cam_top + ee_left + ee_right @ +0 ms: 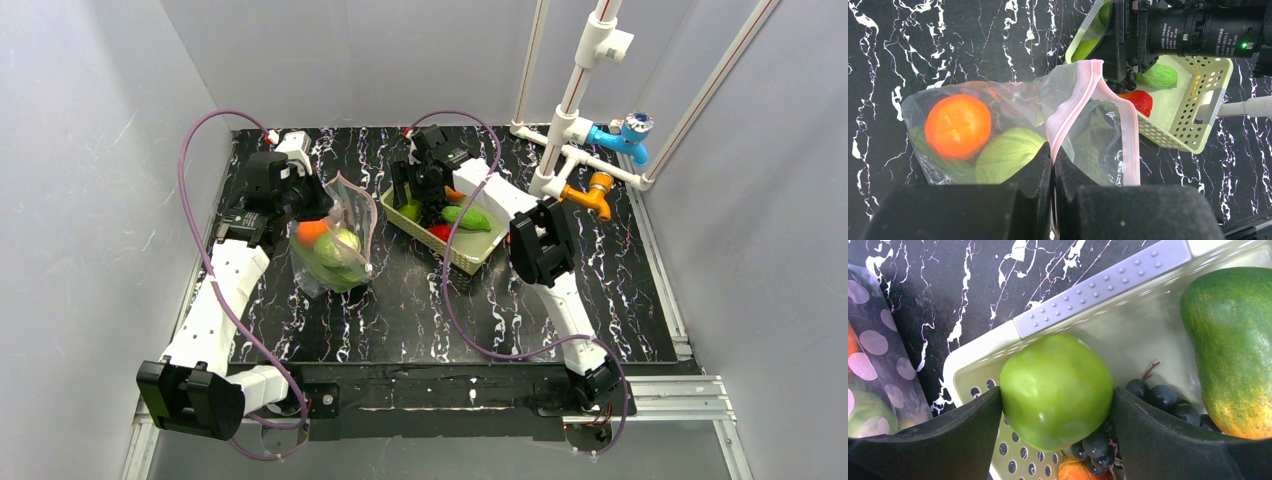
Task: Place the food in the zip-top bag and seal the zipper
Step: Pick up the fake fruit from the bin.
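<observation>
The clear zip-top bag (pixel 335 245) stands on the black marbled table, mouth open. It holds an orange (pixel 958 126), a pale green cabbage (pixel 1008 152) and green leaves. My left gripper (pixel 1053 155) is shut on the bag's pink zipper strip (pixel 1073 107) and holds the mouth edge up. My right gripper (pixel 1056 400) is down in the cream basket (pixel 963 370), shut on the green apple (pixel 1056 385). Dark purple grapes (pixel 1163 397) and a mango (pixel 1233 350) lie beside the apple. A small red piece (pixel 1138 100) and a bumpy green piece (pixel 1160 76) also lie in the basket.
The basket (pixel 470 255) sits just right of the bag, near the table's middle back. A white pipe rack with a blue and an orange valve (pixel 600 140) stands at the back right. Grey walls close in on three sides. Purple cables loop over both arms.
</observation>
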